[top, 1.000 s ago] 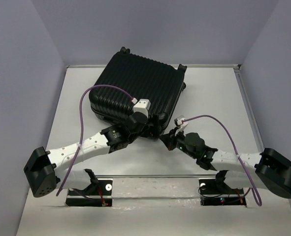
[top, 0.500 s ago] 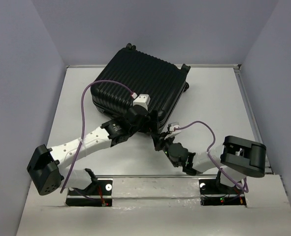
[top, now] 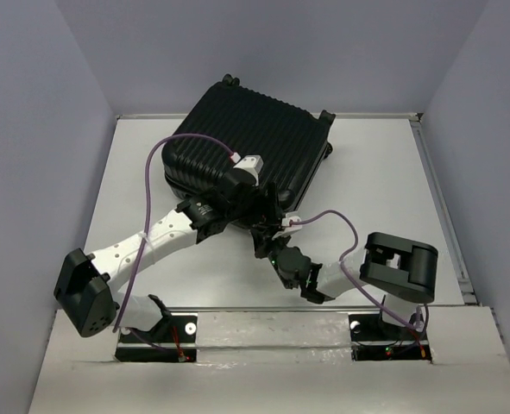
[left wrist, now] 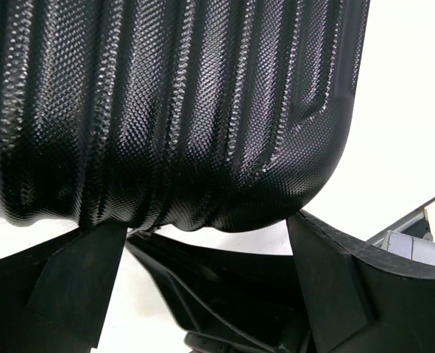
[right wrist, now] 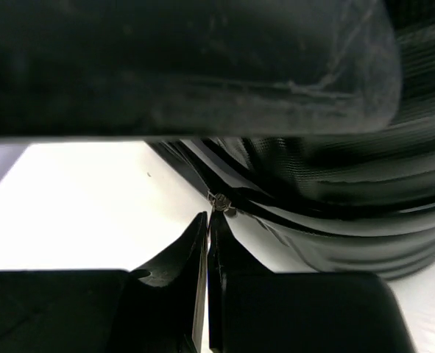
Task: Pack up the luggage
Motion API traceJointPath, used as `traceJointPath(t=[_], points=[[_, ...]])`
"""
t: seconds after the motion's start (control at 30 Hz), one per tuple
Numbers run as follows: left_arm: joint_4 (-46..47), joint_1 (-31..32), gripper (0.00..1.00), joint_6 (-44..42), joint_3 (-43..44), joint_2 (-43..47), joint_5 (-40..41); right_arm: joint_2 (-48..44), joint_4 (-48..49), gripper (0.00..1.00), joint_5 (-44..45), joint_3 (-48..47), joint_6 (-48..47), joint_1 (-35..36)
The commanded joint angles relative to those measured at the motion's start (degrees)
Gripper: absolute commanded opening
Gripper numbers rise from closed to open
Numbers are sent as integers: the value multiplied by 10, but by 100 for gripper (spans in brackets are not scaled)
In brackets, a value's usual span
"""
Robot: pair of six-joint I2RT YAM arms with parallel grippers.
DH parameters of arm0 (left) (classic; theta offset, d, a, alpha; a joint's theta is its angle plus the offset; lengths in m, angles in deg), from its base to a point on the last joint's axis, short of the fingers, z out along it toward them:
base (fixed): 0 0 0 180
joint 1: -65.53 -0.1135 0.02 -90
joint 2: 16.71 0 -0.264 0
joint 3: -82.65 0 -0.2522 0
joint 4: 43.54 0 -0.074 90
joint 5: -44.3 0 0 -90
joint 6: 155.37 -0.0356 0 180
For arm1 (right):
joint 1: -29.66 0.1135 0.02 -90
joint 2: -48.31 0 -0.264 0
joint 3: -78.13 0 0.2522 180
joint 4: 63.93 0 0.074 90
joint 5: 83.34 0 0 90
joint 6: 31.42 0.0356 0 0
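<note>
Fingers (right wrist: 182,254) of the right gripper (right wrist: 209,218) are pressed tight together. Their tips come up against a small metal zip pull (right wrist: 218,201) on the seam of the luggage (right wrist: 335,184). Whether a tab is actually pinched between them is too fine to tell from the wrist view. The left gripper (left wrist: 201,234) is spread wide and holds nothing. Its two fingers (left wrist: 77,276) stand either side of a rounded corner of the ribbed shell, which sits just beyond and above them, and contact cannot be confirmed. Seen from above, the black case lies flat on the table (top: 384,172), lid down, in the far middle of the surface. Its wheeled end is turned toward the back wall, so its length seems to run from there down toward the arms, skewed a little to the left. Both grippers crowd the same near-right corner, with the left one over the shell and the right one lower, at the seam. The relation that matters is the seam itself. From the right fingertips it lies straight ahead and touching, then curves off to the right round the corner. Any pull on the zip would probably have to follow that curve, with the left arm best placed to steady or lift the shell.
</note>
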Motion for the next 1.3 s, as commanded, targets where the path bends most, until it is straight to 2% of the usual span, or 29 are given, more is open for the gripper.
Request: traceJointPath(t=[0.0, 0.3, 0.4, 0.5, 0.6, 0.67, 0.73, 0.77, 0.8, 0.83, 0.9, 0.93, 0.97, 1.0, 1.03, 1.07, 1.1, 1.17, 1.2, 1.27], points=[[211, 12, 99, 26, 67, 8, -106, 64, 104, 7, -86, -58, 6, 48], [225, 12, 99, 48, 85, 6, -145, 143, 162, 7, -105, -80, 47, 53], [219, 10, 99, 41, 108, 4, -120, 115, 173, 7, -73, -28, 72, 59], [198, -2, 99, 16, 161, 2, -85, 72, 171, 7, -34, 67, 119, 59], [161, -31, 99, -8, 222, -12, -60, -6, 127, 9, -15, 133, 153, 59], [146, -46, 99, -27, 253, -15, -33, -41, 90, 18, -15, 155, 164, 59], [122, -70, 99, -42, 260, -9, 13, -77, 9, 31, -19, 158, 170, 59], [114, -83, 99, -53, 259, 1, 41, -114, -21, 48, -21, 155, 178, 59], [108, -97, 99, -55, 256, 5, 50, -134, -84, 55, -19, 152, 183, 59], [102, -141, 99, -55, 253, 8, 49, -155, -114, 64, -15, 151, 185, 59], [86, -198, 99, -51, 246, 7, 24, -225, -185, 67, 2, 146, 192, 59], [85, -262, 99, -39, 231, 5, 1, -251, -278, 60, 30, 129, 193, 59], [92, -293, 99, -32, 221, 4, -38, -298, -332, 49, 45, 117, 204, 59], [97, -321, 99, -24, 212, 4, -46, -319, -438, 35, 59, 86, 206, 50], [100, -346, 99, -20, 202, 4, -48, -337, -491, 12, 65, 71, 209, 37], [111, -392, 99, -14, 181, 4, -53, -367, -531, 7, 48, 56, 209, 15], [119, -414, 99, -9, 171, 3, -84, -380, -608, 7, 29, 41, 217, -43], [131, -475, 99, 8, 152, -8, -126, -408, -644, 7, -19, 21, 205, -93], [134, -491, 99, 11, 148, -13, -132, -429, -651, 7, -29, 16, 183, -135], [133, -526, 99, 18, 141, -34, -132, -442, -676, 7, -49, -6, 167, -172]])
